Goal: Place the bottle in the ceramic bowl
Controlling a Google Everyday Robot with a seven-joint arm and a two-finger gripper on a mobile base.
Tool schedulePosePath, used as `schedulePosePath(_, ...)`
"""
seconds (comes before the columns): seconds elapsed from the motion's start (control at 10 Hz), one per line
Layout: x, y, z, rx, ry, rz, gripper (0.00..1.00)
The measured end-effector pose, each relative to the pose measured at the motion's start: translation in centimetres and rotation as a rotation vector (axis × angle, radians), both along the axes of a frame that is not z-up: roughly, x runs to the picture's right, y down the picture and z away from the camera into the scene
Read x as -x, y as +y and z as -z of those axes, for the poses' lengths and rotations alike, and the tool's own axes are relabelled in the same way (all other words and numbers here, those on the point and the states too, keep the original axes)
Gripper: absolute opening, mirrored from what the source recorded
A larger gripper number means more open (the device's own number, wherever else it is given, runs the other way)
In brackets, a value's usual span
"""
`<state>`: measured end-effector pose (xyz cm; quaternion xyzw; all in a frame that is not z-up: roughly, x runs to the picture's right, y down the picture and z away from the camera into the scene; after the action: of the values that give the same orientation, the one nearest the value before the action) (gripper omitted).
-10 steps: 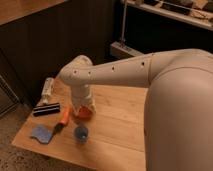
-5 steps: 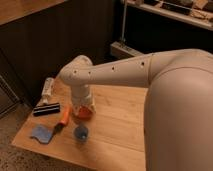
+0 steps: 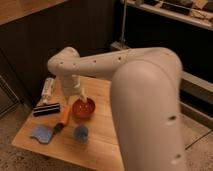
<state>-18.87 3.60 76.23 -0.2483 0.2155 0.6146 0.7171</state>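
Gripper (image 3: 75,97): hangs finger-down over the table (image 3: 100,145), just above the far-left rim of the ceramic bowl (image 3: 84,115). Its 2 fingers stand spread, with nothing between them. Empty.

Arm (image 3: 100,62): reaches in from the right and elbows down over the middle of the table. It hides much of the table's right side.

Ceramic bowl: red-orange and glossy, sitting near the table's middle. Nothing can be seen inside it.

Bottle (image 3: 48,90): pale, lying on its side at the far-left edge of the table. It is apart from the gripper, to the gripper's left and slightly farther back. Not touched.

Other items:
- 1 black bar (image 3: 46,109) lies near the left edge, just in front of the bottle.
- 1 orange-handled tool (image 3: 62,120) sits between the bar and the bowl.
- 1 blue cup (image 3: 81,131) stands in front of the bowl.
- 1 blue cloth (image 3: 41,133) lies at the near-left corner.

Change over the last second: the gripper and arm have moved left and back. Every item sits where it did, and the jaw spread is the same.

Judgement: a quick move toward the bottle, before the pick. The task has hardly begun, as the bottle is not yet grasped. The next move calls for shifting left and back, then descending across the bottle's slim body. The black bar lies close by, so a stray finger could nudge it.
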Motion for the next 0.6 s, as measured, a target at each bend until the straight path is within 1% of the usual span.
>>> schedulePosePath(0.1, 1.8, -1.4, -1.1, -0.010, -0.009, 0.017, 0.65)
schedulePosePath(0.2, 4.1, -3.5, -2.7, -0.028, -0.019, 0.042, 0.65)
schedulePosePath(0.3, 5.6, -4.9, -3.8, -0.040, -0.027, 0.052, 0.65)
schedulePosePath(0.4, 7.9, -6.7, -5.5, -0.057, -0.038, 0.071, 0.65)
schedulePosePath(0.5, 10.3, -7.8, -7.0, -0.061, -0.055, 0.080, 0.65)
schedulePosePath(0.6, 11.6, -8.3, -8.0, -0.063, -0.063, 0.083, 0.65)
